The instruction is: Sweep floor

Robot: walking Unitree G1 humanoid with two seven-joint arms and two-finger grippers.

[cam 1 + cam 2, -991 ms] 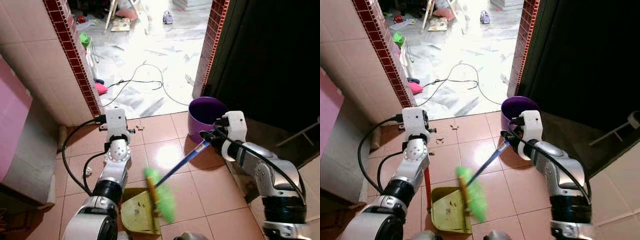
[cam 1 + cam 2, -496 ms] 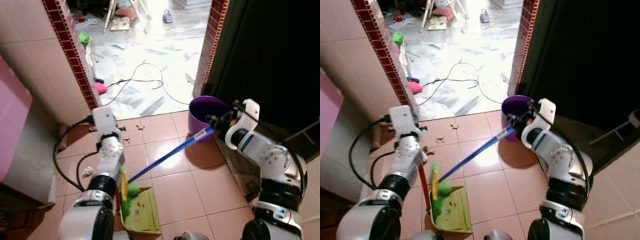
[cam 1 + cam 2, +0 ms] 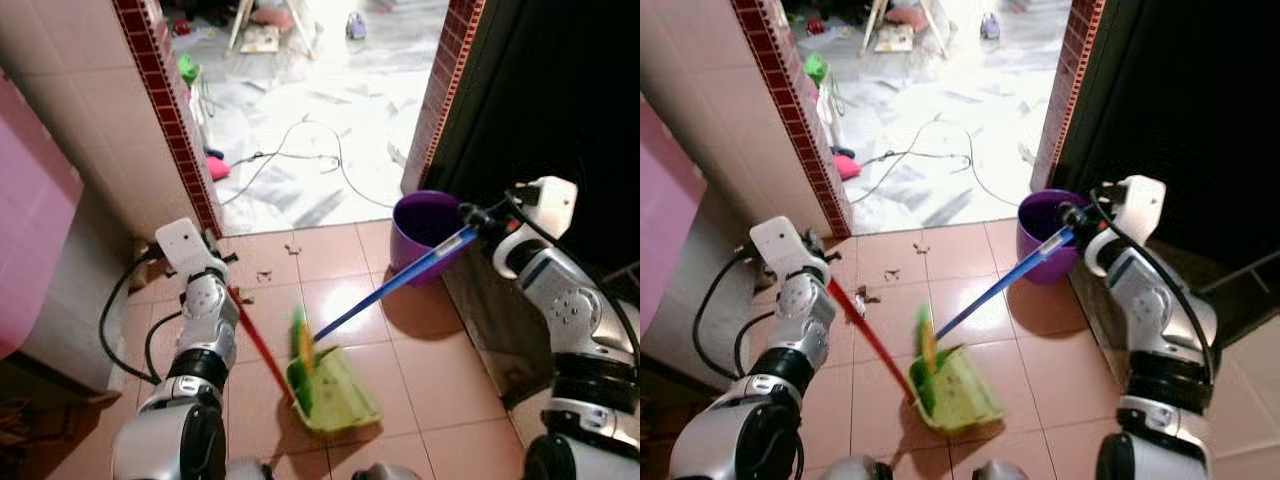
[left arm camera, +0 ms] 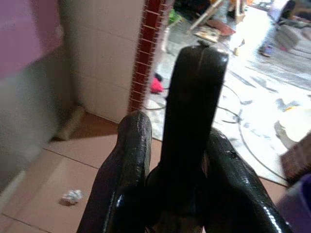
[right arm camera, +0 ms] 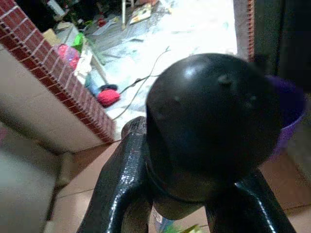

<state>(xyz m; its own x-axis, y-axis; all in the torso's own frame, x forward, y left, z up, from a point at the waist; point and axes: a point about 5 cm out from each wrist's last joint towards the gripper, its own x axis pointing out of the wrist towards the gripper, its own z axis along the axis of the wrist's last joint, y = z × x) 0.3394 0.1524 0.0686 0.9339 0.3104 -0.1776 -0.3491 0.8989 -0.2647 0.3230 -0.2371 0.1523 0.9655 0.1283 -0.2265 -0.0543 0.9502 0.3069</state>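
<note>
A green dustpan (image 3: 338, 398) hangs tilted just above the terracotta tiles, its long red handle (image 3: 258, 338) rising to the left. My left gripper (image 3: 219, 269) is shut on the handle's black top end (image 4: 190, 102). A broom with a blue stick (image 3: 400, 282) slants down from the right, and its green bristles (image 3: 300, 350) stand at the dustpan's mouth. The right gripper (image 3: 469, 214) is shut on the broom's round black knob (image 5: 211, 124), above a purple bucket (image 3: 424, 224).
Small crumbs (image 3: 263, 276) lie near the doorway, and a crumpled white scrap (image 4: 72, 196) lies by the wall. A black cable (image 3: 300, 158) loops over the marble floor beyond. Red-trimmed tiled wall (image 3: 165, 110) and a pink cabinet (image 3: 30, 250) stand left, a dark door (image 3: 560, 90) right.
The camera has shifted. The dustpan has swung to the right and its red handle leans further over. The broom head has gone right with it; the right gripper has lifted.
</note>
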